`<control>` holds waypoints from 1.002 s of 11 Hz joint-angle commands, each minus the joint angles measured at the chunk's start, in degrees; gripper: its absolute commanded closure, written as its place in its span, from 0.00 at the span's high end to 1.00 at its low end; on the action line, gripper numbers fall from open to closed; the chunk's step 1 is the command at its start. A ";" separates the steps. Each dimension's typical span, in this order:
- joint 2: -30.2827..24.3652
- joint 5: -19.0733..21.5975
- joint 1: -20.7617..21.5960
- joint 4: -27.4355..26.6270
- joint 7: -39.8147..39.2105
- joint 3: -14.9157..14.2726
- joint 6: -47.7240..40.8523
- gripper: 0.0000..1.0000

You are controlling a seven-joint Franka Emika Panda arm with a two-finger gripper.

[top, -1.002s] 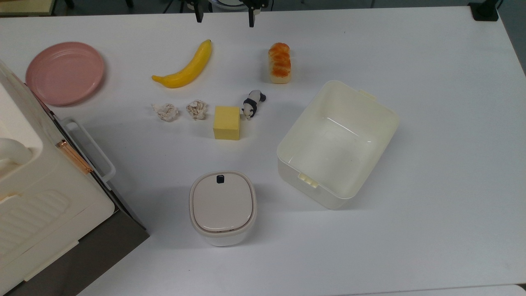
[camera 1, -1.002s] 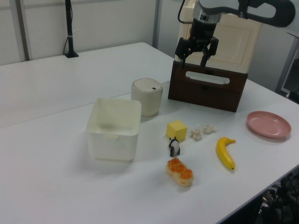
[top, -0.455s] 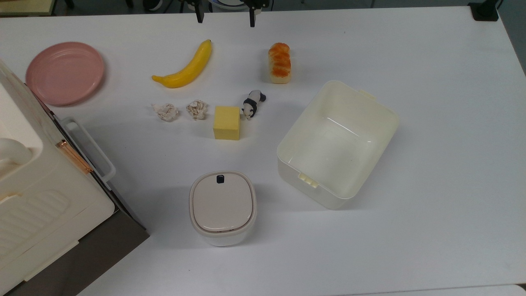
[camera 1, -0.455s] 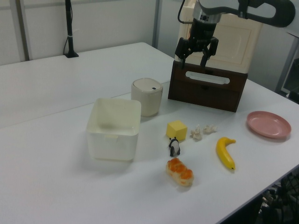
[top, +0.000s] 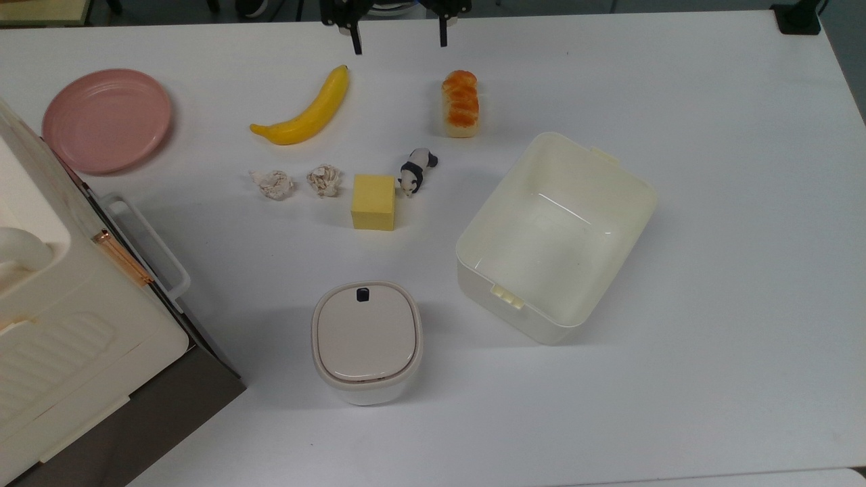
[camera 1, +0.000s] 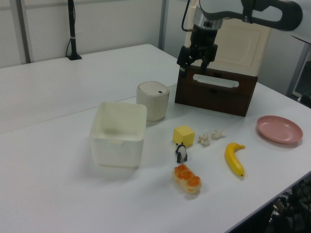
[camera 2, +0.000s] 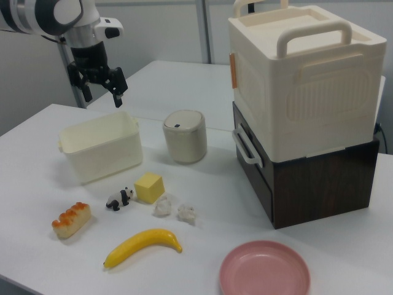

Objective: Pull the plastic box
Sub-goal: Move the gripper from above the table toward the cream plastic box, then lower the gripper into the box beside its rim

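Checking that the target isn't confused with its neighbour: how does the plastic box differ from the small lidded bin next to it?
The plastic box is lidless and empty; the lidded bin is closed by a beige lid with a black button. The plastic box is rectangular and clearly larger; the lidded bin is a smaller rounded square. The plastic box has latch tabs on its short sides; the lidded bin shows none. Both are cream-white and stand upright on the table.

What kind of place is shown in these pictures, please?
Probably a robotics lab: a robot arm hangs above a white table laid out with toy food and props, such as a banana, a panda figure and a plastic box.
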 commanded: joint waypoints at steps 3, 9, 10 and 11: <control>2.76 2.64 -0.82 -0.49 -30.69 2.84 4.13 1.00; 14.35 2.12 4.00 3.11 -31.35 8.73 19.33 1.00; 14.98 1.85 5.40 3.02 -31.44 8.73 21.01 1.00; 15.94 1.68 5.77 3.02 -31.35 8.73 21.11 1.00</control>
